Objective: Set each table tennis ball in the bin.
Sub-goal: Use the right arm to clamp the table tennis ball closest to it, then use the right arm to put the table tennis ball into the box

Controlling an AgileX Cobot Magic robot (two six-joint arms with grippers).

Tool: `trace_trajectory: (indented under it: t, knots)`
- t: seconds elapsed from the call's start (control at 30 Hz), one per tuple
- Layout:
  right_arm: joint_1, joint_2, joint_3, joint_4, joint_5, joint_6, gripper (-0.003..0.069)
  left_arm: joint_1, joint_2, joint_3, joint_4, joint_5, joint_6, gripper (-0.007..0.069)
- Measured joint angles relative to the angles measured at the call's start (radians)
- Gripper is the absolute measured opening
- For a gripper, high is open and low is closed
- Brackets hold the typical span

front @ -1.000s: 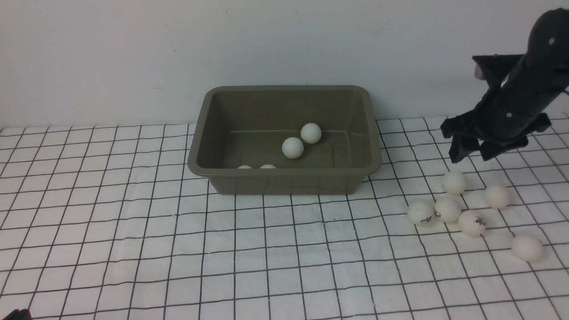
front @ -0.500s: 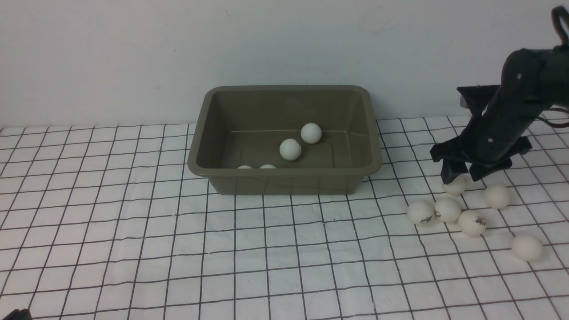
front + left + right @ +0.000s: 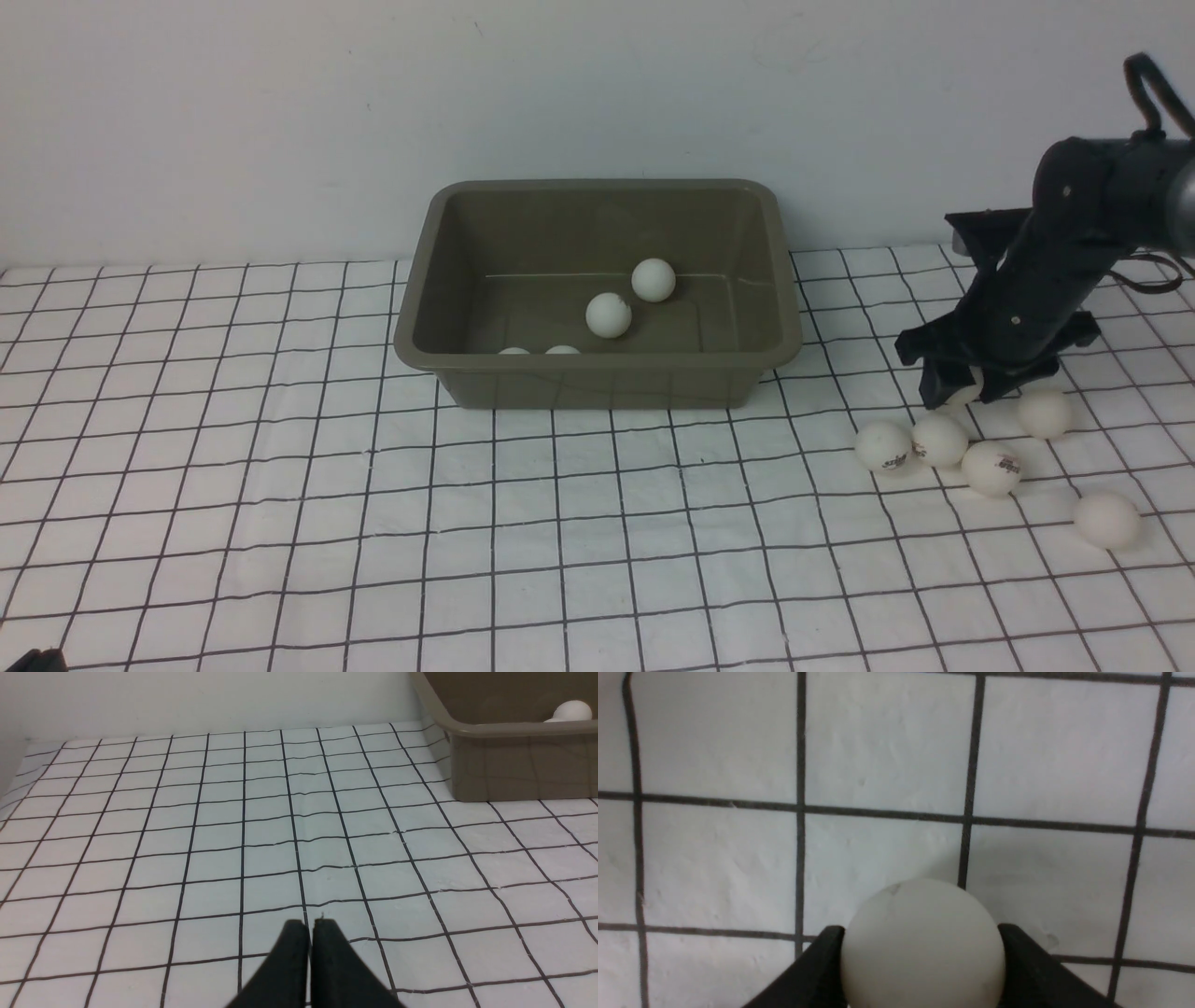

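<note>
Right gripper has dropped from above the cluster since a second ago and now sits low on the checked cloth, straddling the farthest ball of the bunch. One ball inside the bin has also rolled a touch left.

Nearest the robot, the left gripper hangs low over the cloth with its fingers pinched together and nothing in them. Next, over on the right, are five loose balls. The lone ball is closest. Then comes a row of three, touching or nearly so, two of them showing dark logos. One more ball sits just behind that.

Right behind the row is the gripped ball, with black fingers pressed against both its sides. Looks like it's down on the cloth.

Farther back in the middle is the bin with four balls in it. The front pair peeks over the near rim and the middle pair sits on the floor. White wall behind it all.
</note>
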Motion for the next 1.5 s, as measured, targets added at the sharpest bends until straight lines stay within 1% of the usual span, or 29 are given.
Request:
trace_trajectory:
  t: [0.13, 0.27, 0.37, 0.43, 0.47, 0.67, 0.77, 1.17, 1.5]
  knots:
    - [0.002, -0.022, -0.045, 0.016, 0.049, -0.003, 0.0364, 0.000, 0.000, 0.000, 0.000, 0.000, 0.000, -0.0004]
    - [0.041, -0.051, -0.201, 0.110, 0.124, -0.041, 0.0364, 0.000, 0.000, 0.000, 0.000, 0.000, 0.000, -0.0004]
    - [0.107, -0.058, -0.324, 0.177, 0.162, -0.080, 0.0364, 0.000, 0.000, 0.000, 0.000, 0.000, 0.000, -0.0004]
    - [0.181, -0.062, -0.410, 0.195, 0.162, -0.106, 0.0364, 0.000, 0.000, 0.000, 0.000, 0.000, 0.000, -0.0004]
    - [0.219, -0.063, -0.444, 0.190, 0.152, -0.110, 0.0364, 0.000, 0.000, 0.000, 0.000, 0.000, 0.000, -0.0004]
    - [0.341, -0.044, -0.473, 0.137, 0.108, -0.110, 0.0364, 0.000, 0.000, 0.000, 0.000, 0.000, 0.000, -0.0004]
    - [0.356, -0.014, -0.473, 0.132, 0.099, -0.111, 0.0364, 0.000, 0.000, 0.000, 0.000, 0.000, 0.000, -0.0004]
    - [0.357, 0.095, -0.473, 0.131, 0.078, -0.111, 0.0365, 0.000, 0.000, 0.000, 0.000, 0.000, 0.000, -0.0004]
    - [0.357, 0.130, -0.473, 0.131, 0.074, -0.093, 0.0412, 0.000, 0.000, 0.000, 0.000, 0.000, 0.000, -0.0004]
